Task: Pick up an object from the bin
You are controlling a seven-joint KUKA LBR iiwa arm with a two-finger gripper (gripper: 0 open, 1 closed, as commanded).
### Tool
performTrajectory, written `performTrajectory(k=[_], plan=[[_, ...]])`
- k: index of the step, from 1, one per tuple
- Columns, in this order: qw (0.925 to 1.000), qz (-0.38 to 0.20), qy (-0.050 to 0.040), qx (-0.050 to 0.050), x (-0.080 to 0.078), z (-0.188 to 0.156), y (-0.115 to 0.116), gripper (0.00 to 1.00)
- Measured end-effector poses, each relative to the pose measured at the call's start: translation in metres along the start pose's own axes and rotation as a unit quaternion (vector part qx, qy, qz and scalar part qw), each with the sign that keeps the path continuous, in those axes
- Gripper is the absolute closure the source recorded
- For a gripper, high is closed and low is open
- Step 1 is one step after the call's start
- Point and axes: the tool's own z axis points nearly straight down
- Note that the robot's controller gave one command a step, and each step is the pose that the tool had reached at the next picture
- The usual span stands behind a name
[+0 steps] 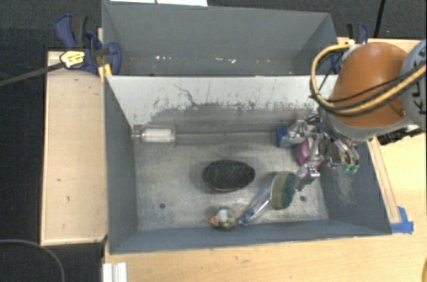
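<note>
My gripper (312, 166) hangs low over the right part of the bin, just under the orange wrist cover. A small magenta thing (302, 151) sits right at its left side, with a blue piece (287, 137) next to it; whether either is held I cannot tell. Just below and left of the gripper lies a dark green brush-like head (283, 190) on a clear bluish handle (255, 209) that runs toward the front wall.
A dark oval disc (228, 175) lies in the middle of the floor. A small round multicoloured thing (223, 218) rests by the front wall. A clear tube (155, 135) lies along the back left. The right wall is close beside the arm.
</note>
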Motion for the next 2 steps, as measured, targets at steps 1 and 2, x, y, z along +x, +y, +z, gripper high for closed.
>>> performTrajectory(k=[1, 2], plan=[[0.9899, -0.142, -0.0018, 0.000, 0.0339, 0.0977, 0.0374, 0.00], [0.9898, -0.142, -0.0044, 0.001, 0.0321, 0.0956, 0.0373, 1.00]])
